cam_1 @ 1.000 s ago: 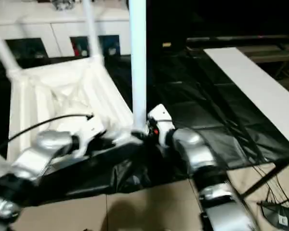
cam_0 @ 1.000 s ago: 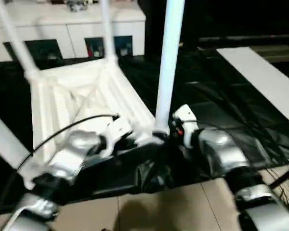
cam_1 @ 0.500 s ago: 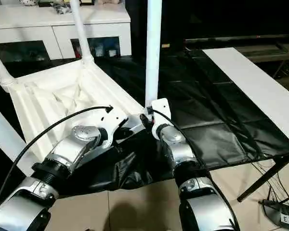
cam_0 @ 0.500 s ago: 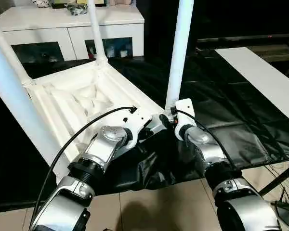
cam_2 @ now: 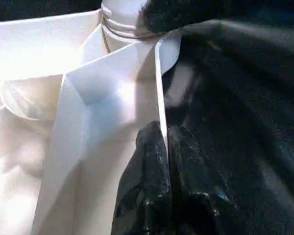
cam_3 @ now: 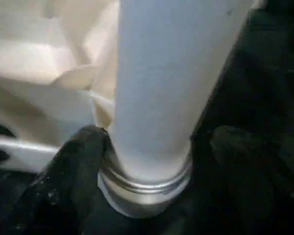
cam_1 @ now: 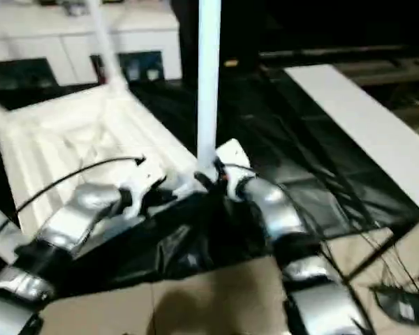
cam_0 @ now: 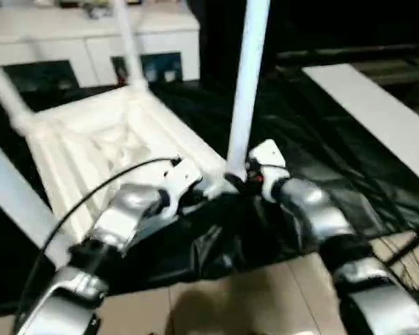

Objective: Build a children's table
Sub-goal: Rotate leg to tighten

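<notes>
Table top, inverted on black sheet; left gripper pinching its rim; right gripper apparently spread round near-corner leg

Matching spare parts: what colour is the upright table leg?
White, clearest in the left eye view: the table leg.

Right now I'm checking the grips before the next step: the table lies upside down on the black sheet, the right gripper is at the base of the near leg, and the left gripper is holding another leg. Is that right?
Not quite. The left gripper isn't on a leg: the left wrist view shows it pinching the thin edge of the table top. The rest holds: the table lies upside down on the black sheet, and the right gripper straddles the near leg at its base.
</notes>
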